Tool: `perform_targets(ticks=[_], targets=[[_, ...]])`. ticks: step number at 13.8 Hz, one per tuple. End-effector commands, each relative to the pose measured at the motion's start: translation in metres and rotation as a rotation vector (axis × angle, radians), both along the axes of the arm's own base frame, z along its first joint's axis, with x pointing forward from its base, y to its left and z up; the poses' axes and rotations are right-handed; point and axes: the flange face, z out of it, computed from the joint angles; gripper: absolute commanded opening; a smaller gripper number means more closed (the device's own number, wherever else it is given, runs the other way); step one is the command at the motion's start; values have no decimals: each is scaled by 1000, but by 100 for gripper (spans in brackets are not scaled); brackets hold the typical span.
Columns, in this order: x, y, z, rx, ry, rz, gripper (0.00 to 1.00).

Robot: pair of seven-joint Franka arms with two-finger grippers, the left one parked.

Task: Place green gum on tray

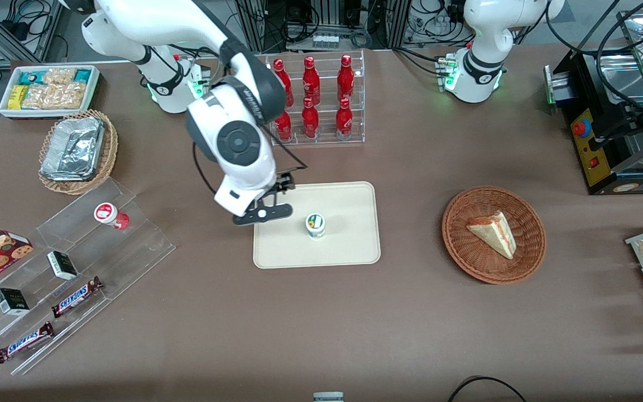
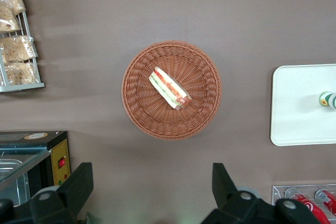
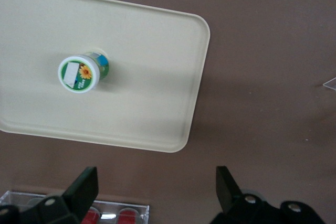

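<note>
On the tray [image 1: 349, 245] the green gum [image 1: 315, 225] stands upright — beside the open, empty pincer [image 1: 262, 214].

front view: I look down from high at the whole table [image 1: 355, 312].
right wrist view: I face straight down, close over the tray [image 3: 173, 77], gripper [image 3: 157, 195] fingers spread.
left wrist view: straight down over the wicker basket [image 2: 205, 72].
shared: tray and green gum [image 1: 315, 225] appear in all three.

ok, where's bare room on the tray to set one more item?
Tray: bare strips either side of the upright green gum, widest toward the wicker basket. Crowded at the working-arm edge, where the open end effector hangs above the rim.
</note>
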Motion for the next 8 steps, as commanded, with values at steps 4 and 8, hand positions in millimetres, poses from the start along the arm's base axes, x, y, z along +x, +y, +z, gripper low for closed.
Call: perform_targets(ticks=[4,8], targets=[[10,-102,34,47,31,27,100],[22,-162,53,77,25,56,100]])
